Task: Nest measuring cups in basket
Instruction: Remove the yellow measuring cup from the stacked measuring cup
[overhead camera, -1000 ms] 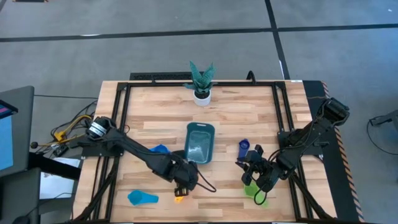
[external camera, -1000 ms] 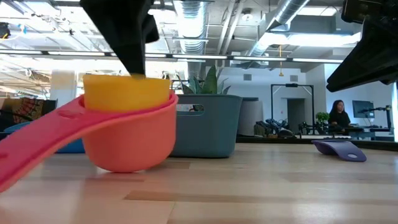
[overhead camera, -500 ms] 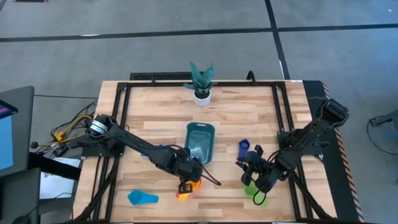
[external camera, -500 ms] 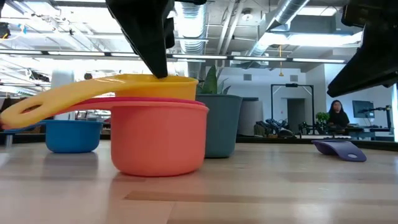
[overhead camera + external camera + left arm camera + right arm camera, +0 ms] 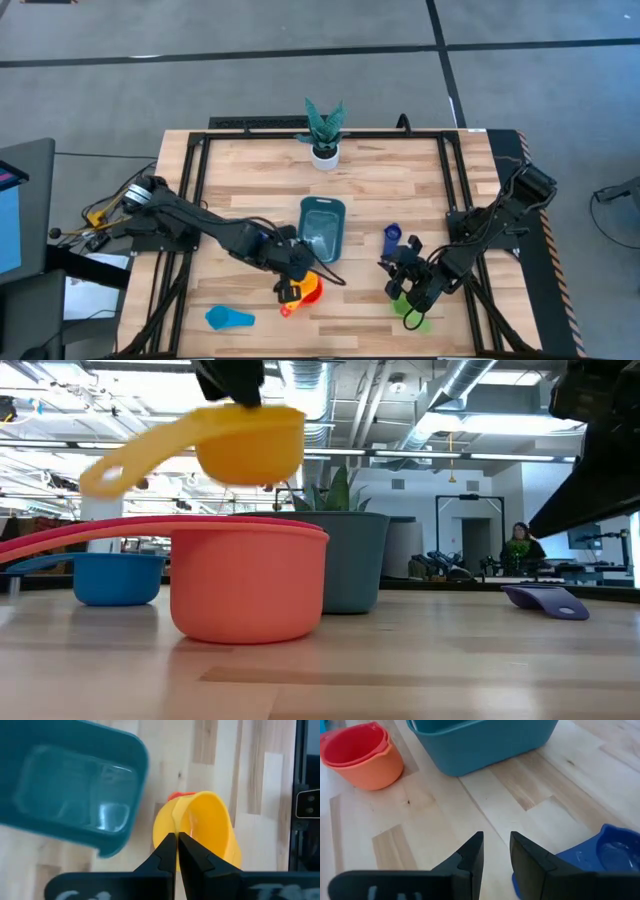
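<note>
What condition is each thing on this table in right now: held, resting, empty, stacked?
Yellow cup: lifted clear, pinched at its rim by the left end effector.
Red cup: nested in the orange cup, on the table.
Basket: upright, empty.
Light blue cup: lying on the table.
Right end effector: slightly open, empty, beside a dark blue cup.

Left gripper over the table, clamped on a yellow cup beside an orange cup. Just below the teal basket. Right gripper near a green cup and a blue cup.
</note>
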Robot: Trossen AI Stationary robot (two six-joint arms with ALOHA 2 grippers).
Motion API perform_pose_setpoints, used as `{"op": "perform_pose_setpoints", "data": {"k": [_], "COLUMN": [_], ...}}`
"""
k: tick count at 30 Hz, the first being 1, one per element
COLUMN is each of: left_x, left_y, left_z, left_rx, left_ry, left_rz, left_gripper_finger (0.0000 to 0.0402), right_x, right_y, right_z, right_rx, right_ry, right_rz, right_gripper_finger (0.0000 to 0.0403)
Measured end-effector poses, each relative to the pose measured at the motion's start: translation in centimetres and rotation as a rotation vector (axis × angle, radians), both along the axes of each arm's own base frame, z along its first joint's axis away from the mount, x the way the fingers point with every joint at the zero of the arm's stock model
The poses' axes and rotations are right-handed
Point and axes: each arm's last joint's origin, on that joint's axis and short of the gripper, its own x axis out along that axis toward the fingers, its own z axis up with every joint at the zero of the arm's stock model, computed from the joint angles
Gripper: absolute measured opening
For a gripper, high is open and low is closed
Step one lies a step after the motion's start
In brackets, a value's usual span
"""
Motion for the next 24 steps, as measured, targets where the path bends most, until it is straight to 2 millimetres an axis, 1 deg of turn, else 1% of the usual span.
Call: {"op": "perform_pose_setpoints", "data": {"k": [6,10,13,17,20,24], "left_x": [-2.2,-3.7,-4.0,-3.8,-3.5,-3.5], "left_y": [2.0,3.9,5.1,6.8,8.5,11.4], "left_z": [3.2,4.3,4.5,4.3,4.1,3.7], "left_rx": [0.047,0.108,0.14,0.179,0.204,0.211], "left_ry": [-0.056,-0.027,0.0,0.036,0.063,0.104], "left_rz": [0.051,0.11,0.139,0.144,0.15,0.179], "left_gripper_finger": [0.0,0.0,0.0,0.0,0.0,0.0], "right_x": [0.0,0.0,0.1,0.1,0.1,-0.1], "right_y": [0.0,0.0,0.1,0.1,0.2,0.6], "right_z": [0.0,0.0,0.1,0.1,0.1,0.2], "right_rx": [0.002,0.005,0.009,0.014,0.022,0.035], "right_ry": [-0.002,-0.005,-0.009,-0.013,-0.018,-0.026], "right_rz": [-0.001,0.0,-0.001,0.0,0.002,0.019], "right_gripper_finger": [0.0119,0.0119,0.0119,0.0119,0.0119,0.0119]}}
